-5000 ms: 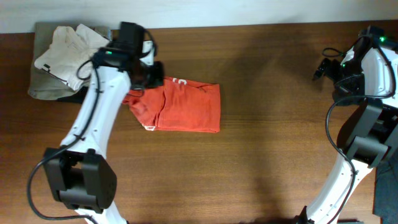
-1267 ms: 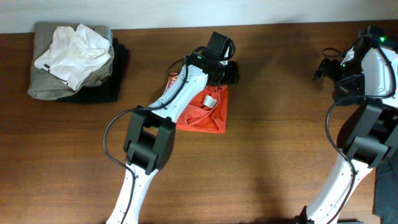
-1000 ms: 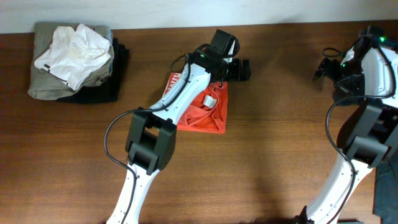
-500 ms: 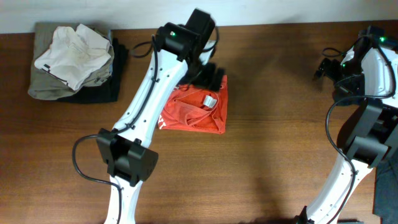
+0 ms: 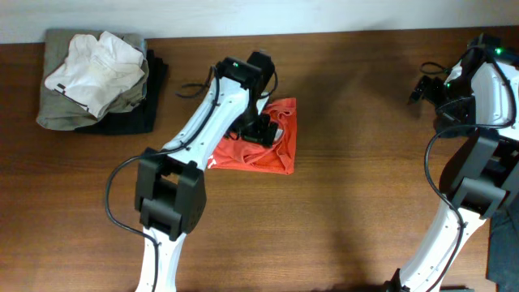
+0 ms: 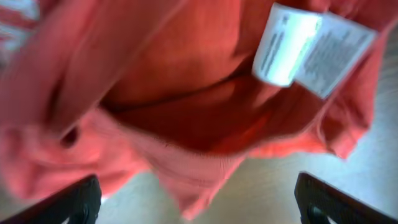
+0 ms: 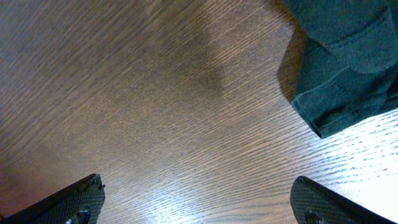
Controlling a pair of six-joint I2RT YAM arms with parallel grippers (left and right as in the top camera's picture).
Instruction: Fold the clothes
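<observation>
— Red-orange T-shirt point(image 5: 272, 150): where is it?
— Folded small at mid-table point(image 5: 365, 178), right beneath the left gripper point(image 5: 261, 126), whose fingers are spread wide, holding nothing.
— And the right gripper point(image 7: 199, 202)?
— Spread wide too, over bare wood beside a dark garment point(image 7: 348, 68), well apart from the shirt.

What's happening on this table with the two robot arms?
The left gripper hovers open close over a partly folded red-orange T-shirt, its white tag showing, and holds nothing. The right gripper hangs open at the other side of the table, near a dark garment. A pile of other clothes sits at a corner.
</observation>
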